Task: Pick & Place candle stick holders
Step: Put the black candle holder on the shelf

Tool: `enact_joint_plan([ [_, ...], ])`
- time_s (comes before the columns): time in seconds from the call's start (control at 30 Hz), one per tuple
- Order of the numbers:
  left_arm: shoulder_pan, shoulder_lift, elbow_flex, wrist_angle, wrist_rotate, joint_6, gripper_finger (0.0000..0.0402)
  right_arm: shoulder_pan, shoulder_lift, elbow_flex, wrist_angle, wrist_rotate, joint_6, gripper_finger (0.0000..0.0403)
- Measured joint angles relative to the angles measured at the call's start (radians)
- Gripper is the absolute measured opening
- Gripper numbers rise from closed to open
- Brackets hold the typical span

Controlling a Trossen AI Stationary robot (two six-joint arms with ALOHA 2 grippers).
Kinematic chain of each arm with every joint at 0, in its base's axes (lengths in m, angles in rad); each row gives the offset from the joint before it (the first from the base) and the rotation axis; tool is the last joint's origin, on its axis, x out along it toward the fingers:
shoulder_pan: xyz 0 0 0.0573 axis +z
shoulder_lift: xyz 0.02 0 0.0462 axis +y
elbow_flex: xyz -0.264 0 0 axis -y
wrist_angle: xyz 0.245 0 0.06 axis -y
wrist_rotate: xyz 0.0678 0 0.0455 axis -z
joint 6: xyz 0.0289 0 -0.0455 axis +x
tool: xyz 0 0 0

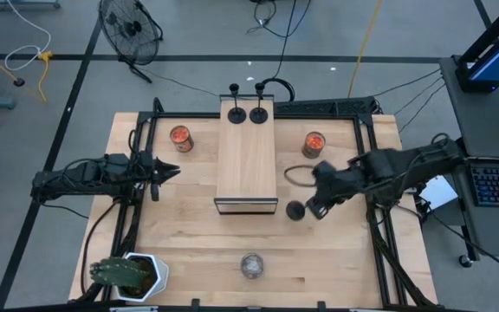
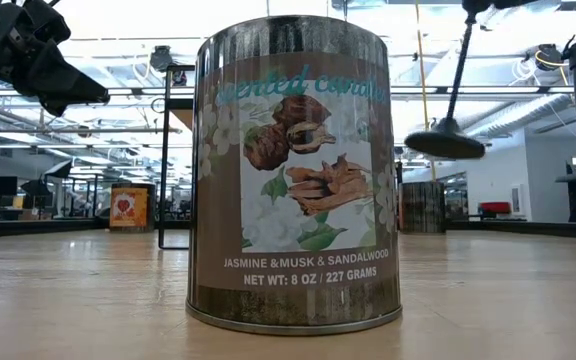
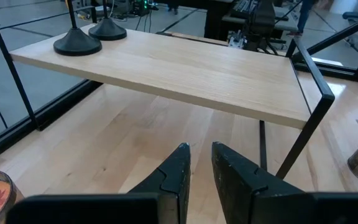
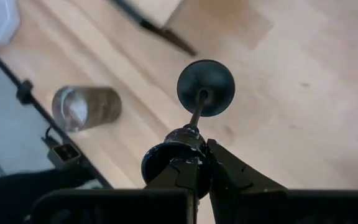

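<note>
Two matte-black candle stick holders (image 1: 235, 113) (image 1: 258, 113) stand on their disc bases at the far end of a raised wooden shelf (image 1: 247, 165); they also show in the left wrist view (image 3: 78, 42). My right gripper (image 1: 314, 208) is shut on the third holder (image 1: 295, 210), in the air just right of the shelf's near end. My left gripper (image 1: 170, 171) hovers left of the shelf, partly open and empty, pointing at the shelf (image 3: 166, 68). My right gripper pinches the holder's top cup (image 4: 182, 138) between its two fingers, coming from above at a slant. The stem (image 4: 196, 113) and disc base (image 4: 206, 87) hang below the fingers. The holder is a little tilted and clear of the table, as the low view (image 2: 446, 140) shows.
Two tins with orange-red tops (image 1: 180, 137) (image 1: 314, 144) stand on either side of the shelf. A shiny round candle tin (image 1: 251, 265) sits near the front edge and fills the low view (image 2: 293, 170). A potted plant (image 1: 132, 276) stands at the near left corner.
</note>
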Motion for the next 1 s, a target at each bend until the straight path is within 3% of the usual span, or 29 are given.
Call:
enact_joint_plan([
  [0.23, 0.0, 0.0, 0.0, 0.0, 0.0, 0.002, 0.0072, -0.124, -0.1, 0.0, -0.147, 0.009, -0.07, 0.0005],
  [0.5, 0.0, 0.0, 0.0, 0.0, -0.001, 0.002, 0.0072, -0.368, -0.133, 0.033, -0.072, 0.008, -0.426, 0.0005],
  [0.73, 0.0, 0.0, 0.0, 0.0, -0.005, -0.005, 0.0072, -0.547, -0.044, 0.262, -0.031, 0.001, -0.719, 0.0005],
  [1.0, 0.0, 0.0, 0.0, 0.001, -0.034, -0.01, 0.0072, -0.695, 0.168, 0.576, -0.065, -0.141, -0.906, 0.0005],
])
